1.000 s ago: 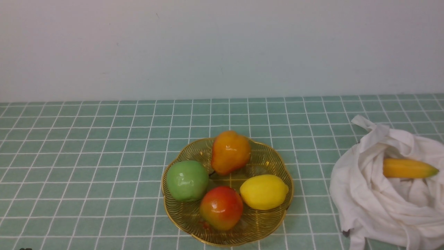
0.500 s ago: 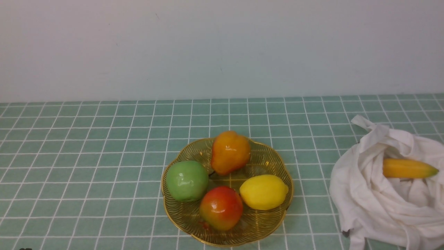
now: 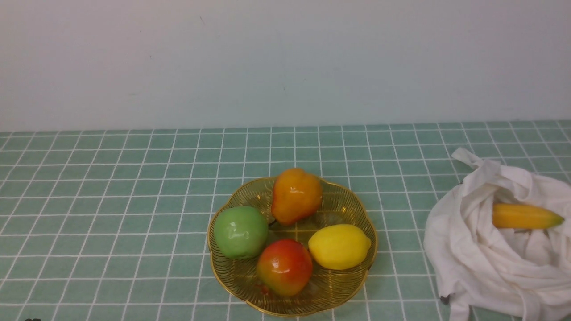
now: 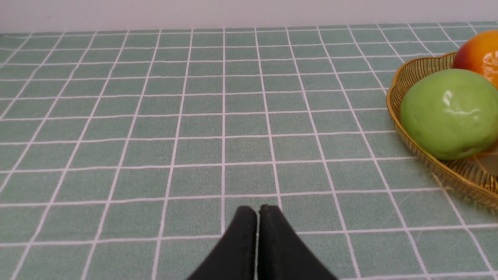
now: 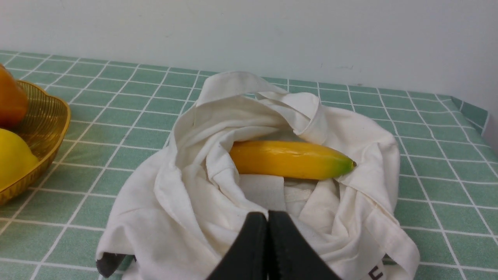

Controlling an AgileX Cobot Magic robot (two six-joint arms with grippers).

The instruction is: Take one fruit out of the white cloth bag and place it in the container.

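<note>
A: Start at the right gripper (image 5: 267, 221). Has it got anything?

B: No, its fingers are pressed together with nothing between them, and the left gripper (image 4: 258, 214) is closed and bare too.

A: And beyond the right one?

B: The white cloth bag (image 3: 446, 232), loosely folded, with a yellow, green-tipped fruit (image 3: 526, 216) lying in its opening.

A: Where's the red apple, then?

B: Well apart from the bag, in the golden wire dish (image 3: 330, 298). The red apple (image 3: 285, 267) sits near the lemon (image 3: 339, 246) and the green apple (image 3: 241, 232), with the orange pear (image 3: 296, 196) farther back.

A: So which step are we on?

B: I'd judge the placing done and the arms at rest. The next move calls for nothing more than keeping both grippers away from the dish, so nothing gets nudged
</note>
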